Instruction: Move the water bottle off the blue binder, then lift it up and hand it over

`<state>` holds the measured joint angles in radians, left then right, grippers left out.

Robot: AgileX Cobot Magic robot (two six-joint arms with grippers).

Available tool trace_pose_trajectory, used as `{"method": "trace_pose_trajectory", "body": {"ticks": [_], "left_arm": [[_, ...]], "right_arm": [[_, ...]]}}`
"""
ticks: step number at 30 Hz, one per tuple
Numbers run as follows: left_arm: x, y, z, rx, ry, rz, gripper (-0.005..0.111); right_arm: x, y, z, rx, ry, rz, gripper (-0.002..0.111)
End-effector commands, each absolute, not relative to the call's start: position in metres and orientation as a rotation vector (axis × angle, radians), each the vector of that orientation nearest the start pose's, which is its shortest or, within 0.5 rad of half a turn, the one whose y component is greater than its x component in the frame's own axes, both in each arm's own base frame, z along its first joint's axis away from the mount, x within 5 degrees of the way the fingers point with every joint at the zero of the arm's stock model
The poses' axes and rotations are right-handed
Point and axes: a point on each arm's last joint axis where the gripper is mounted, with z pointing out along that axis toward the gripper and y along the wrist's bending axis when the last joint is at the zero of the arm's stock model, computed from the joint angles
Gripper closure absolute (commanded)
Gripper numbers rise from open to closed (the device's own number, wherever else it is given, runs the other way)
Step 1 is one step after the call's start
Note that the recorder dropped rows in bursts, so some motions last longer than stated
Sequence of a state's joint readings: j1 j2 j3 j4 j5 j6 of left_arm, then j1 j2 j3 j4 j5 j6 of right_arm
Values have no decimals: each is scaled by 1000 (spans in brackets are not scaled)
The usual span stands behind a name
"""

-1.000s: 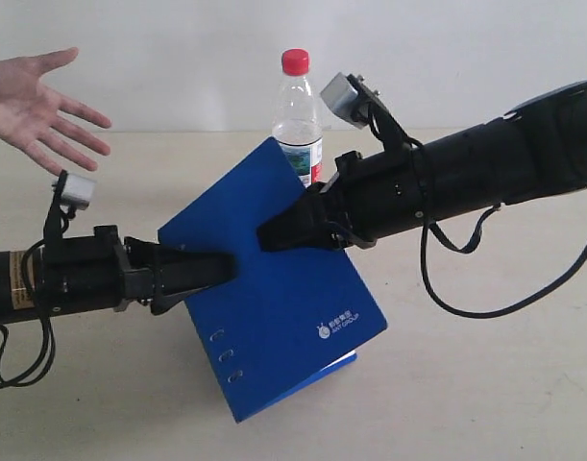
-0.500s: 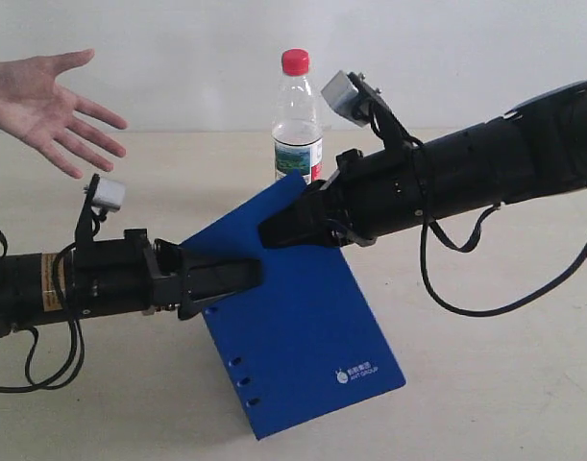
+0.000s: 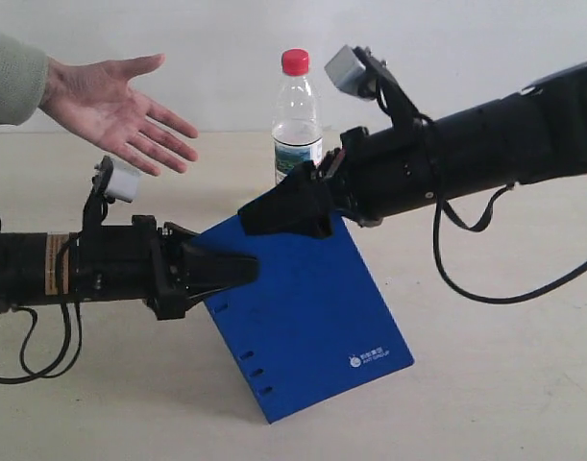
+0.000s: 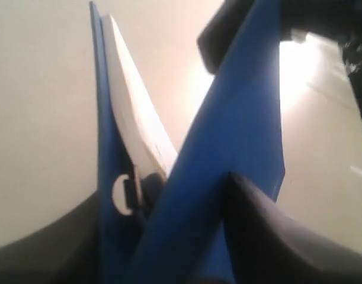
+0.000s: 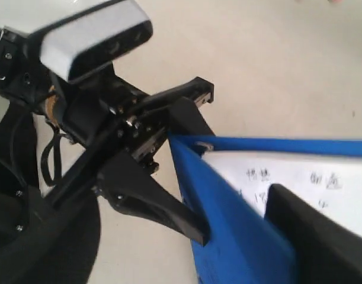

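The water bottle (image 3: 297, 125), clear with a red cap, stands upright on the table behind the blue binder (image 3: 312, 307), apart from both grippers. The binder is tilted up on its lower corner, its covers spread. My left gripper (image 3: 243, 269) is shut on its spine-side edge. In the left wrist view the front cover (image 4: 240, 118) and the white pages (image 4: 139, 118) run between the jaws. My right gripper (image 3: 274, 216) is at the binder's upper edge with jaws wide apart. One of its fingers (image 5: 323, 236) lies over the white pages inside the front cover (image 5: 228, 201).
A person's open hand (image 3: 120, 106), palm up, reaches in at the upper left above my left arm. The beige table (image 3: 504, 384) runs back to a white wall. Cables hang from both arms.
My left gripper moved right and closed on the binder's edge. My right gripper opened its jaws. The binder swung lower and to the right. The hand came nearer. The bottle stayed put.
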<state>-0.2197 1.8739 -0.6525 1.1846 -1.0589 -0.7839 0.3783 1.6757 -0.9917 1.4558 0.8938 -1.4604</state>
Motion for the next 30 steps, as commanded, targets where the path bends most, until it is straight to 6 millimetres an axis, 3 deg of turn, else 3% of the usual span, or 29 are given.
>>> {"method": "trace_pose_trajectory", "body": {"ticks": [1,8,13,18,21,25,26,30], "left_arm": [[268,-125,148,1116,1871,-728,102],[250,-128,171,1358,1601,-677,102],[230,-131,176,1477,1324,-690,102],[223,-130,170,1527,1257,-640,100],[222,-130,169,1511,1280,-668,82],[226,-131,167,1414,1350,-723,33],[228,-131,166,1380,1371,-739,27],[226,-135,161,1330,1356,-875,25]], "right_arm": [[265,181,283,-1080,1886,1046,49],[248,163,321,-1110,1793,771,49],[246,161,326,-1109,1778,749,49],[246,161,326,-1109,1778,748,49],[246,161,326,-1111,1778,750,49],[245,161,326,-1108,1785,764,49],[245,161,326,-1109,1784,766,49],[245,161,326,-1109,1786,769,49]]}}
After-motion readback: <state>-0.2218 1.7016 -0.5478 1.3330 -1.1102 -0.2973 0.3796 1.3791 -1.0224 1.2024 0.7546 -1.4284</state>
